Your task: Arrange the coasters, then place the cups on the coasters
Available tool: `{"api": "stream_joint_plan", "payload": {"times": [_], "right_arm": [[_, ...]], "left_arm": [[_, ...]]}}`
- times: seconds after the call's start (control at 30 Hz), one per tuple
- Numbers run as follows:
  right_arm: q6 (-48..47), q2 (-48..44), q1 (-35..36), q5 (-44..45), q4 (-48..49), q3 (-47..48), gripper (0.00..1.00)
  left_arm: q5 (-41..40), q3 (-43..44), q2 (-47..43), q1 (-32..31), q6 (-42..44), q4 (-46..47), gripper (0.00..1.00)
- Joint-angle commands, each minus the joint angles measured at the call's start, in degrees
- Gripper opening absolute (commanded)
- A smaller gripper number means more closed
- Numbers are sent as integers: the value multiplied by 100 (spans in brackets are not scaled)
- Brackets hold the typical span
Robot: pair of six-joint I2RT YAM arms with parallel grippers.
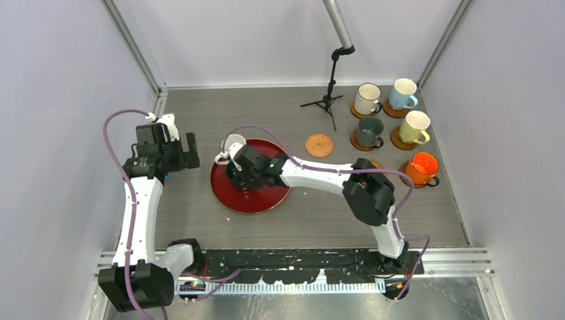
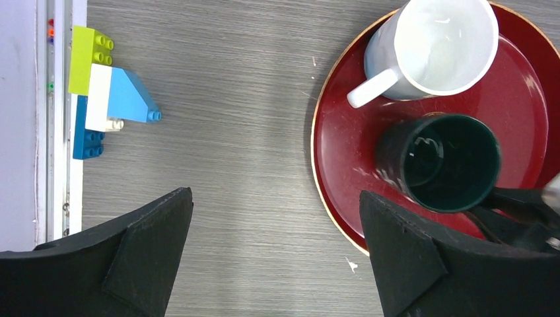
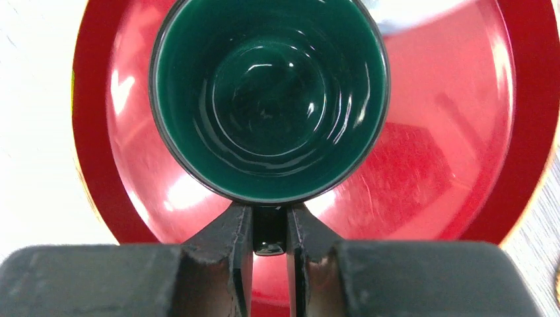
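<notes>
My R gripper is clamping the handle of the dark teal mug, fingers pinched together on both sides of it. Going for the handle bc the mug body is too wide for the jaws, and the grip comes in from above so the mug stays upright. The mug is lifted off the red tray, bottom down and moving with the gripper.

The white mug is waiting on the tray, just beside the teal one at the tray's far-left edge, handle pointing toward my L side.

My L gripper is hanging w/ fingers wide apart, holding nothing, over bare table left of the tray. It's parked out of the R arm's way. Toy bricks are lying by the table edge, not part of the job.

At back right, five mugs are sitting on wood coasters: cream mug, light blue mug, grey-green mug, yellow mug, orange mug. The woven coaster is lying free btw the tray and that group, so prob the teal mug's target. Maybe one more coaster behind my R elbow, mostly hidden, can't tell.

Two mugs left to place, I'm guessing.
</notes>
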Motion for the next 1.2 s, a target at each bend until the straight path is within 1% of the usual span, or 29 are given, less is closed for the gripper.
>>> {"api": "stream_joint_plan", "payload": {"times": [0.0, 0.13, 0.27, 0.43, 0.53, 0.63, 0.8, 0.87, 0.93, 1.07, 1.17], "right_arm": [[-534, -1162, -114, 58, 228, -601, 0], [-907, -1965, -373, 23, 800, -1659, 0], [-980, -2676, -964, -682, 1100, -2560, 0], [-1061, -3501, -1803, -1527, 1322, -3234, 0], [-1157, -3841, -2351, -2031, 1077, -3398, 0], [-1449, -4181, -2865, -2397, 756, -3611, 0], [-1984, -4874, -3798, -2943, 58, -4018, 0], [-2231, -5067, -4212, -3024, -213, -4156, 0], [-2501, -5191, -4680, -3182, -497, -4224, 0], [-3046, -5302, -5776, -3945, -1061, -4225, 0], [-3495, -5320, -6522, -4182, -1331, -4294, 0]], "left_arm": [[78, 49, -141, 27, 29, 220, 100], [46, 101, -157, 27, 72, 178, 100], [74, 101, -189, 29, 95, 195, 100], [136, 107, -166, 34, 78, 198, 100], [179, 122, -134, 30, 69, 210, 100], [256, 166, -99, 28, 65, 215, 100], [337, 265, -45, 31, 52, 188, 100], [366, 262, -40, 29, 43, 204, 100], [402, 244, -51, 31, 34, 207, 100], [438, 252, -37, 29, 31, 207, 100], [449, 262, -44, 32, 34, 211, 100]]}}
